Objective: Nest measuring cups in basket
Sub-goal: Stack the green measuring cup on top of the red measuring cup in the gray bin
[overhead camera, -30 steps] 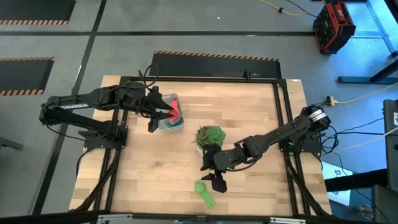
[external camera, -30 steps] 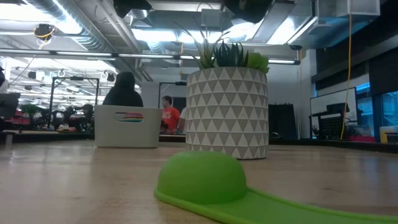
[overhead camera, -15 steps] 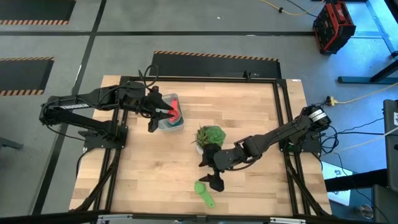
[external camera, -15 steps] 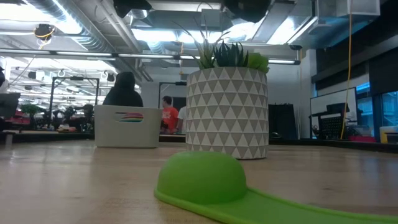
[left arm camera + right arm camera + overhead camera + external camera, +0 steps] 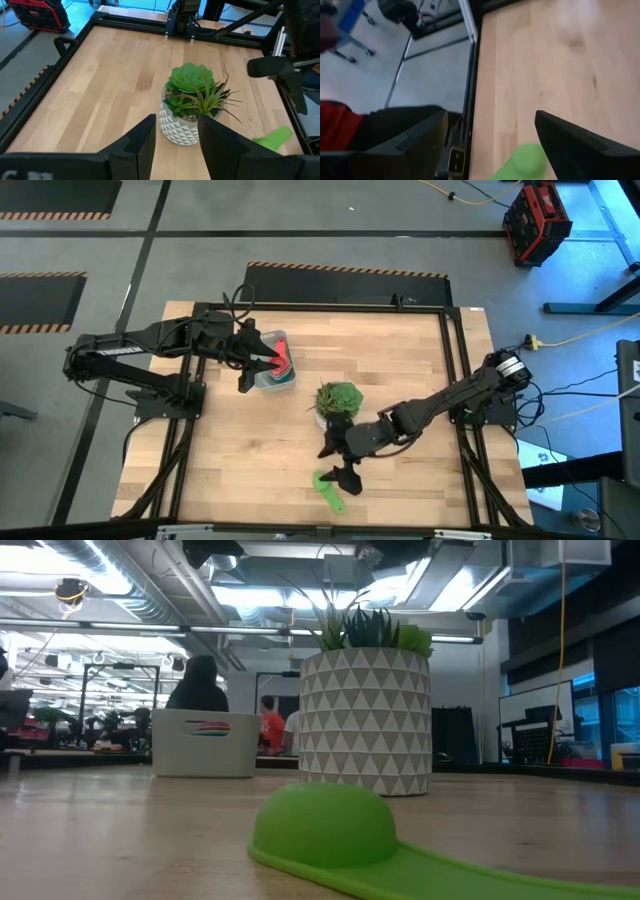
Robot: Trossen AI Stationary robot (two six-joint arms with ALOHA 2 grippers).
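A green measuring cup (image 5: 328,489) lies mouth down on its rim near the table's front edge, its dome (image 5: 325,824) up and its handle (image 5: 470,875) flat on the wood. My right gripper (image 5: 339,466) hovers open well above it; in the right wrist view the cup (image 5: 524,160) shows between the spread fingers, untouched. The basket (image 5: 278,372) stands at the far left with a red cup (image 5: 286,358) and other nested cups inside, seen as coloured stripes (image 5: 207,726) through its wall. My left gripper (image 5: 175,145) waits partly open, high above the table.
A white patterned pot with a green plant (image 5: 338,400) stands between the basket and the green cup, close behind my right gripper. Black frame rails (image 5: 455,360) run along the table's edges. People show in the room beyond the table (image 5: 200,685).
My right gripper has rolled a little about its own axis while staying over the green cup. The cup lies where it was.
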